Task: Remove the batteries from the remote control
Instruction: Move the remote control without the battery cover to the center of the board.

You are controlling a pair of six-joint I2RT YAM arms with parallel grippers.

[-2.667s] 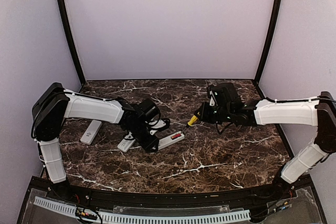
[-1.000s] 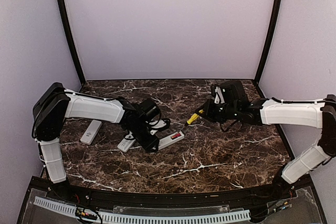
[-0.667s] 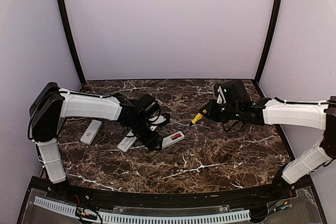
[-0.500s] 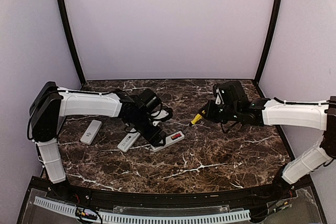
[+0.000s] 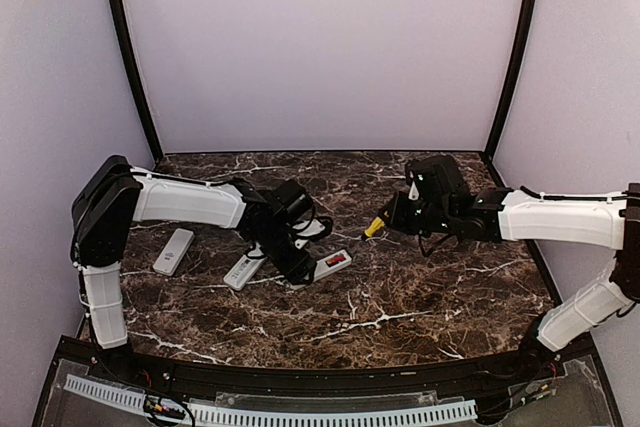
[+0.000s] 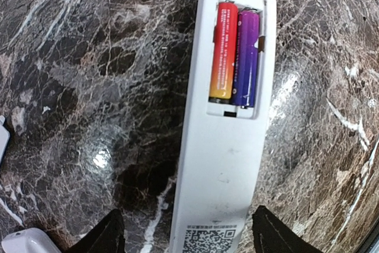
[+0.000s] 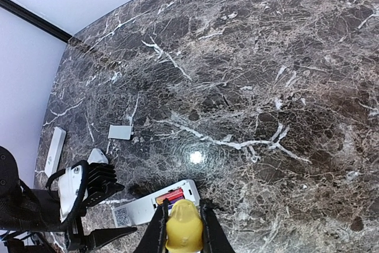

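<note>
Brown, white-veined marble tabletop [image 5: 400,292] between pale lilac walls [image 5: 320,47]: a white remote [image 6: 222,164] lies back-up, two batteries [image 6: 225,51] in its open compartment. The left gripper [image 6: 189,238] straddles it, jaws wide; the right gripper [image 7: 182,235] clamps a yellow-handled screwdriver [image 7: 182,222].

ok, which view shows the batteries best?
Left wrist: the batteries lie side by side in the open remote, close up. Top external shows a red speck; right wrist, a sliver past the screwdriver.

Glossy brown marble table [image 6: 89,87], matt white plastic remote control [image 6: 225,164], shiny batteries [image 6: 224,51]
</note>
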